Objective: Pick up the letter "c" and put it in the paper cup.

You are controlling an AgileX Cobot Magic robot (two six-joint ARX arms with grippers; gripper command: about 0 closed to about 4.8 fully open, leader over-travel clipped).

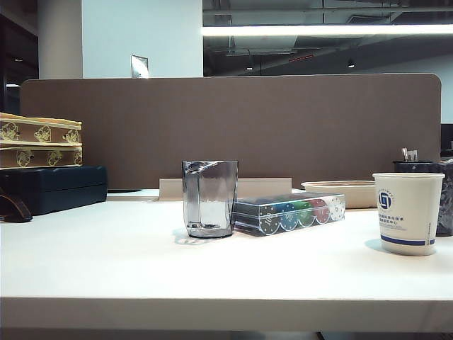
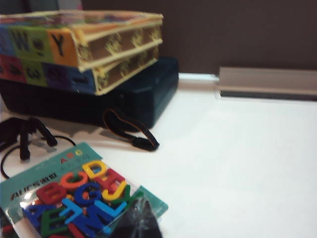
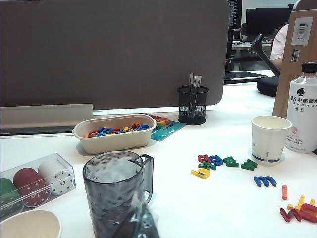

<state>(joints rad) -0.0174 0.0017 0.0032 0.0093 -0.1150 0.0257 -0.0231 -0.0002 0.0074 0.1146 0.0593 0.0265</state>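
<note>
A white paper cup (image 1: 408, 212) with a blue emblem and a blue band stands at the right of the table. The right wrist view shows a paper cup (image 3: 270, 139) with several small loose letters beside it. One of them is a tiny red curved piece (image 3: 203, 158) that looks like the letter "c"; it is too small to be sure. My right gripper (image 3: 143, 223) is shut and empty, close in front of a clear grey cup (image 3: 116, 191). My left gripper (image 2: 141, 223) is shut and empty, over a corner of a bag of coloured letters (image 2: 81, 198). Neither gripper shows in the exterior view.
A clear case of poker chips (image 1: 289, 212) lies beside the grey cup (image 1: 209, 198). Behind stand a beige tray (image 3: 114, 133) holding letters, a dark mesh pen holder (image 3: 192, 105) and a water bottle (image 3: 303, 116). Stacked boxes (image 2: 84, 54) sit at the left. Another cup rim (image 3: 29, 225) is close by.
</note>
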